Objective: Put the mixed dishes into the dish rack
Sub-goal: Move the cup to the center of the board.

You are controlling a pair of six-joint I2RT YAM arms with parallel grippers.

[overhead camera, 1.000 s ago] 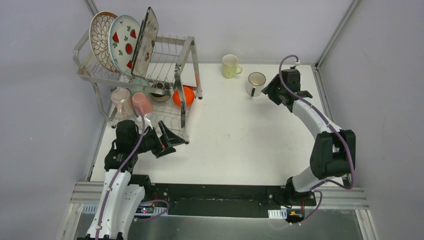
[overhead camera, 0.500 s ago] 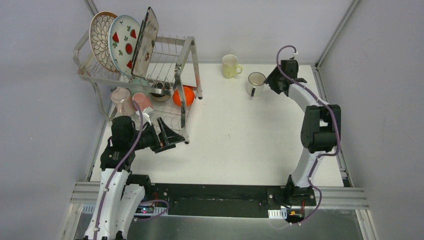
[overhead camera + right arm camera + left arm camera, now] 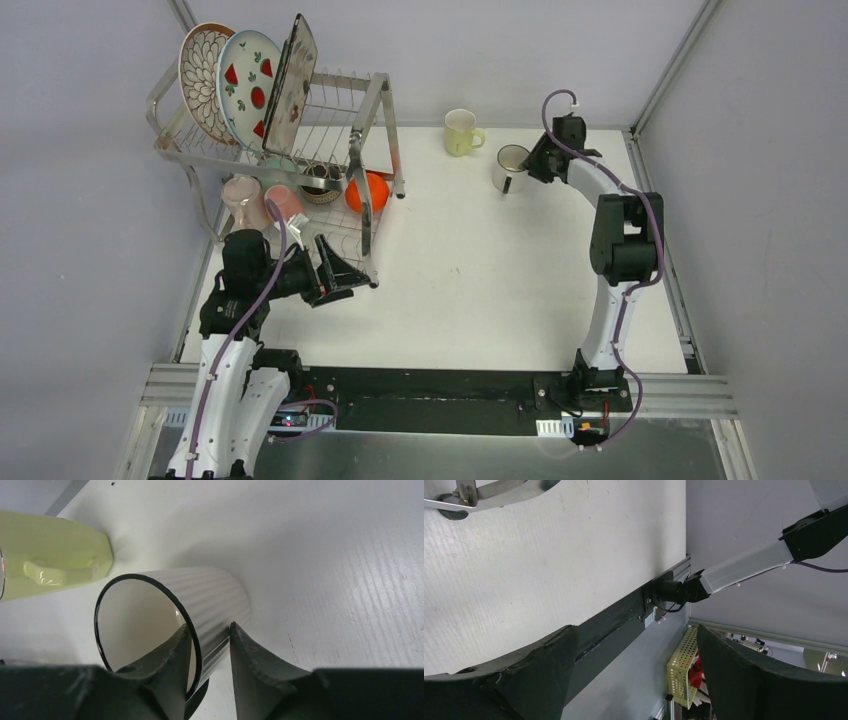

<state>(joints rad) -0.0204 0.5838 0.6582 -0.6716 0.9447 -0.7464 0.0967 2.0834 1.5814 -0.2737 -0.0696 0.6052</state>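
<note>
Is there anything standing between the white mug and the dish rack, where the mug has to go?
Nothing visible stands directly between the white mug and the dish rack. The yellow mug stands just to the far side of that line, apart from the white mug. The right end effector straddles the white mug's wall.

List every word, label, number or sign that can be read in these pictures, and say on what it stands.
No text can be read.
The white sticker, left wrist view: too small and blurred to read.
The white mug, yellow mug and dish rack: no writing visible.
</note>
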